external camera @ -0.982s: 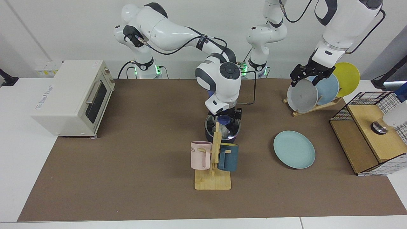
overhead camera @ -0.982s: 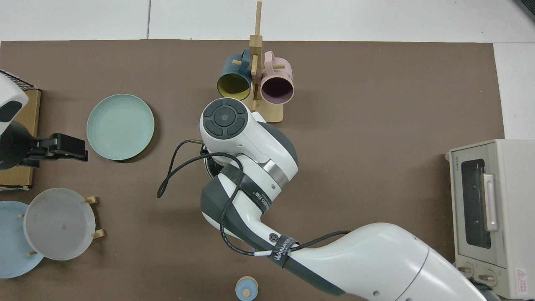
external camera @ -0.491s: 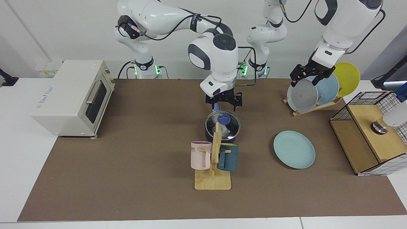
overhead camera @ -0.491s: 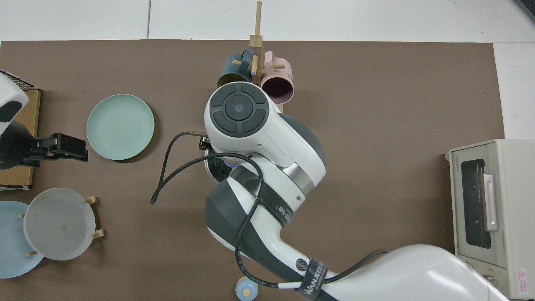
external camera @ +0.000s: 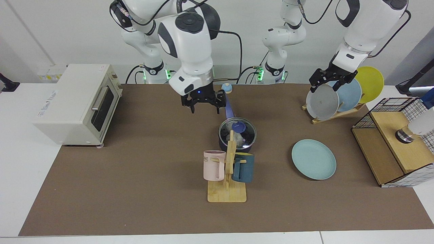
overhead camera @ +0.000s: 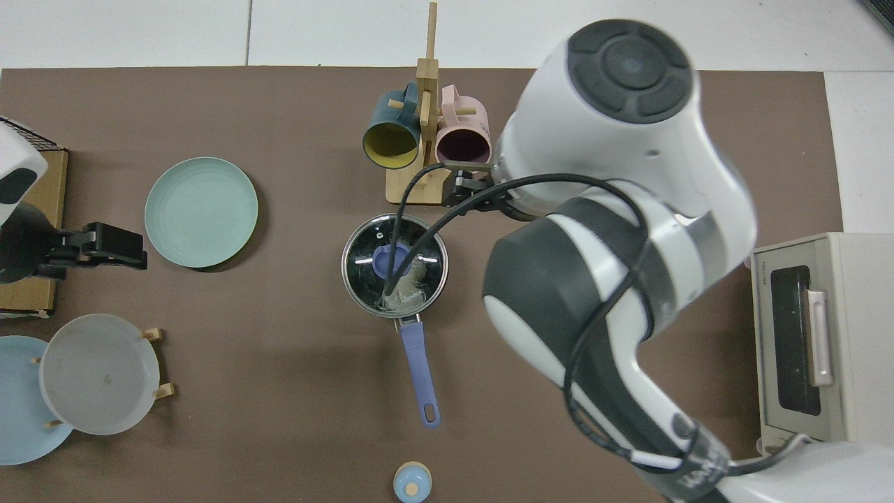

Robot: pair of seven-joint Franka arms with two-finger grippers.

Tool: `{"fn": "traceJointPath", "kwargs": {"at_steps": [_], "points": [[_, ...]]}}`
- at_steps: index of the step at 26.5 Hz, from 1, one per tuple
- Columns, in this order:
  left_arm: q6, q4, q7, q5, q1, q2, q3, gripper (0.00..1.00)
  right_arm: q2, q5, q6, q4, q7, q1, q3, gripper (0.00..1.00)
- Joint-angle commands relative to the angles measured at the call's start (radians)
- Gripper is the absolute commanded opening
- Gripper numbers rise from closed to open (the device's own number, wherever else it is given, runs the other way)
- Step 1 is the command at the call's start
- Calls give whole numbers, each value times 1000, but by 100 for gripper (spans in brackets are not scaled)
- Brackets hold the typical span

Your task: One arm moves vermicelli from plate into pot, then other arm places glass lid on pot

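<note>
I see the glass lid (overhead camera: 394, 265) sitting on the pot (external camera: 237, 144) at the middle of the surface, with the vermicelli (overhead camera: 408, 293) under the glass. My right pincer (external camera: 203, 102) hangs released above the surface, behind the pot. The left pincer (external camera: 330, 80) waits released by the plate rack (external camera: 334, 114). The teal plate (external camera: 314, 159) lies bare.

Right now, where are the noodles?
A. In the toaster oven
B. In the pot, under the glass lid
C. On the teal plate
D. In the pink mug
B: the whitish vermicelli shows through the glass lid sitting on the pot, while the teal plate lies bare.
</note>
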Motion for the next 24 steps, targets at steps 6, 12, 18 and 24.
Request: {"fn": "traceJointPath", "kwargs": {"at_steps": [6,12,18,24], "points": [[9,-11,2,12,8,-14,-8,100,-187,105,-72,-120,-378,15,-322,100],[9,-11,2,12,8,-14,-8,100,-204,103,-110,-118,-426,34,-463,100],[9,-11,2,12,8,-14,-8,100,-242,106,-118,-121,-525,12,-521,100],[9,-11,2,12,8,-14,-8,100,-348,102,-130,-230,-614,-23,-552,100]]}}
